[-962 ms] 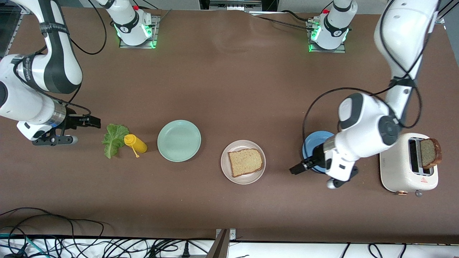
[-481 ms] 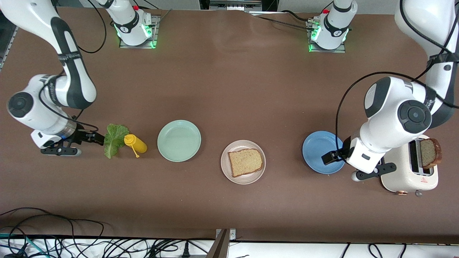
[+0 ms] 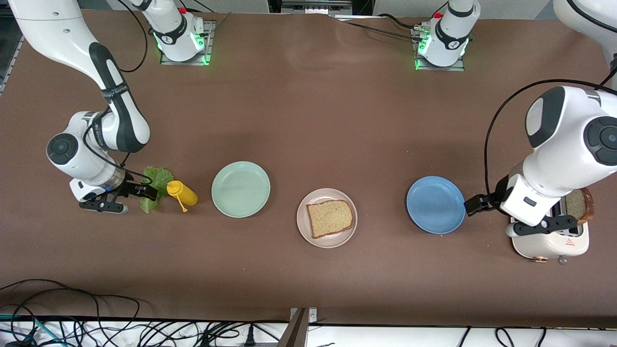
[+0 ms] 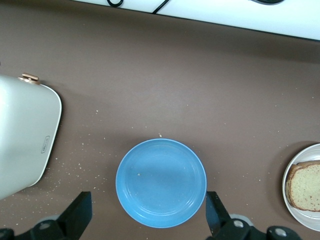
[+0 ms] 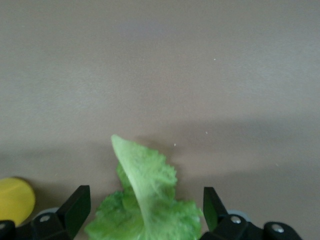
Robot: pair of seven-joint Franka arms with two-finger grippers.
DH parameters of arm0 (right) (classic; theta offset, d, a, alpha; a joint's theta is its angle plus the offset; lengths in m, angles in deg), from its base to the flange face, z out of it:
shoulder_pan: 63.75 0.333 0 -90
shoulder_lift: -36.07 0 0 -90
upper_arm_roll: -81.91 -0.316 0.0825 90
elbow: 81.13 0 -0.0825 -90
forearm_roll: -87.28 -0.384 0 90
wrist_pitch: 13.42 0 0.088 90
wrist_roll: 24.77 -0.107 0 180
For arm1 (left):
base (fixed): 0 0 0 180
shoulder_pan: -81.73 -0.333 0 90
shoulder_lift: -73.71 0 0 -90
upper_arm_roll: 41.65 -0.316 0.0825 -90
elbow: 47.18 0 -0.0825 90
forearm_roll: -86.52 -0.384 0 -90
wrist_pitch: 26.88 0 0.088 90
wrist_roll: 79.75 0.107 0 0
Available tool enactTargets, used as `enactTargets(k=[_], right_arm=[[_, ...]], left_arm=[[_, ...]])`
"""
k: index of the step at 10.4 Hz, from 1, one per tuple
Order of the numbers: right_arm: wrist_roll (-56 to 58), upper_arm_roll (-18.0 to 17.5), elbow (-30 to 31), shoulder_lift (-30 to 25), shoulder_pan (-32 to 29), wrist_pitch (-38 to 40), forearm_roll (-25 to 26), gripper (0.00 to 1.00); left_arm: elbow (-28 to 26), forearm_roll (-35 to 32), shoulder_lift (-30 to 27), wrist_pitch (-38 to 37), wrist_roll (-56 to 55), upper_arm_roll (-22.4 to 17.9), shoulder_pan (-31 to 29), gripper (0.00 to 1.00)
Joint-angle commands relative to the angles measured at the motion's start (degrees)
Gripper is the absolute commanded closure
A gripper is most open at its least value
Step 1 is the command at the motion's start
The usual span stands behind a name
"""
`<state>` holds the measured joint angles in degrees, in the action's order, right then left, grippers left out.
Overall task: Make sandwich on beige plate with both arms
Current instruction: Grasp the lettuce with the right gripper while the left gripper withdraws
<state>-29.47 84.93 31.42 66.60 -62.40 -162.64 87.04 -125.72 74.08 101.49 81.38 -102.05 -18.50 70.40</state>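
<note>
A brown bread slice (image 3: 330, 218) lies on the beige plate (image 3: 303, 212) at mid-table. A second slice (image 3: 580, 205) stands in the white toaster (image 3: 549, 238). The green lettuce leaf (image 3: 156, 174) lies on the table beside a yellow bottle (image 3: 183, 193). My right gripper (image 3: 144, 189) is open and low over the lettuce; in the right wrist view the leaf (image 5: 150, 200) sits between its fingers (image 5: 75, 207). My left gripper (image 3: 475, 204) is open and empty, over the table between the blue plate (image 3: 435, 205) and the toaster. The left wrist view shows the blue plate (image 4: 161, 182) between its fingers (image 4: 80, 212).
A mint-green plate (image 3: 241, 189) lies between the yellow bottle and the beige plate. The left wrist view shows the toaster (image 4: 22, 135) and the beige plate's edge (image 4: 295, 212) with bread (image 4: 306, 187). Cables run along the table's near edge (image 3: 144, 327).
My right gripper has moved toward and down onto the lettuce. My left gripper has moved from over the blue plate's edge toward the toaster.
</note>
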Motion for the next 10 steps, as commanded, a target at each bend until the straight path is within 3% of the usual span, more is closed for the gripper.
enactTargets(k=[1,4,5,10], right_arm=[[0.6,-0.2,0.1,1.6,-0.1,-2.9,-0.6,0.05],[2.1,-0.1,0.1,1.5,-0.2,-2.4,-0.2,0.85],[3.0,-0.1,0.0,0.4,-0.2,-2.0,-0.2,0.98],[7.9,0.2,-2.8,-1.1,-0.3,2.1,-0.1,1.00]], left_arm=[[0.0,-1.6,-1.1,-1.5,1.1,0.2,-0.7,0.00],[0.0,-1.1,-1.9,-3.1,5.2,0.2,-1.7,0.00],[0.0,-1.1,-1.9,-3.1,5.2,0.2,-1.8,0.00],[-0.2,-1.0,-1.9,-3.1,5.8,0.2,-2.4,0.00]])
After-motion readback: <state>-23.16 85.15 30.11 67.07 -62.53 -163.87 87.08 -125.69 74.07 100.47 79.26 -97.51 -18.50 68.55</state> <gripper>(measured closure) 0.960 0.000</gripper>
